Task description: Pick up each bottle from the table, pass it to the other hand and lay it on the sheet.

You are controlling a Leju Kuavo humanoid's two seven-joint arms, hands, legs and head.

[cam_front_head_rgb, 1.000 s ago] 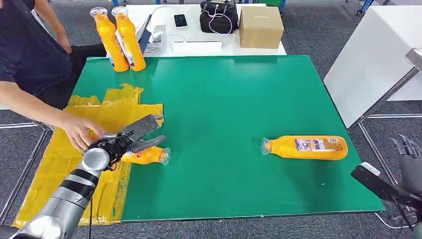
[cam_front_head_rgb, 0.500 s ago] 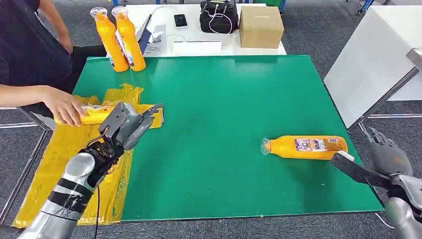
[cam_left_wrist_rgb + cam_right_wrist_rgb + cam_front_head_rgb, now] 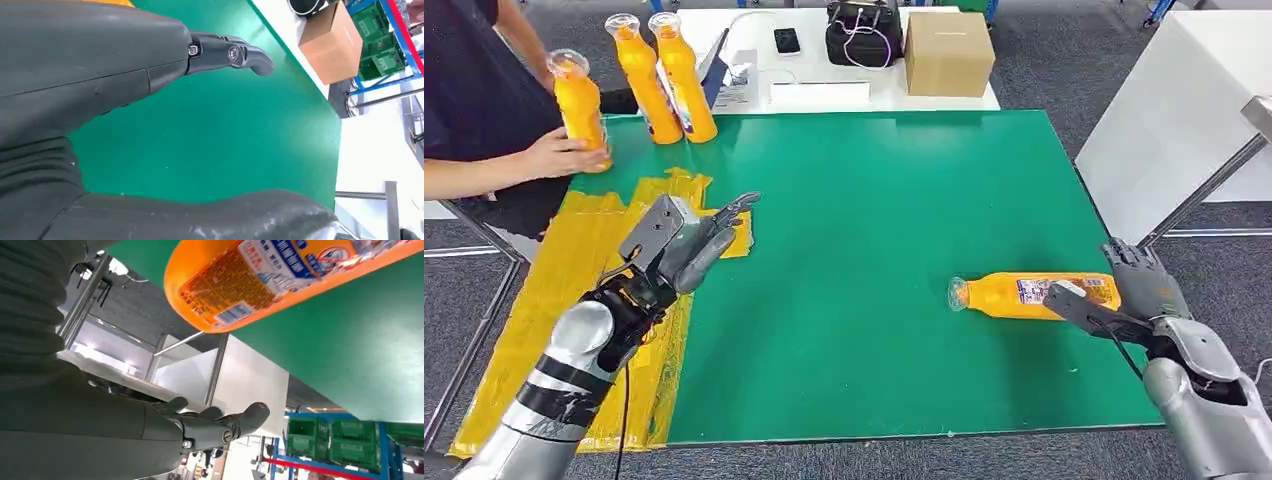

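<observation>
**Orange bottles: four counted, one lying loose on the green table**

Lying bottle: smooth orange plastic, cylindrical, with a printed paper label and a clear cap. It lies on its side near the table's right edge, long axis running left to right across the table, cap toward the middle, base toward the right edge.

Right hand: grey, fingers spread, holding nothing, right at the lying bottle's base end; whether it touches cannot be told.

Left hand: dark fingers extended and apart, holding nothing, raised over the right edge of the sheet.

Sheet: one, yellow, crinkled thin plastic, spread at the table's left side.

Table: one, flat matt green top.

Standing bottles: two, upright side by side at the far left corner, caps up.

Held bottle: one, upright, gripped by a person's hand at the table's far left edge.

Cardboard box: one, brown, on the white surface beyond.
</observation>
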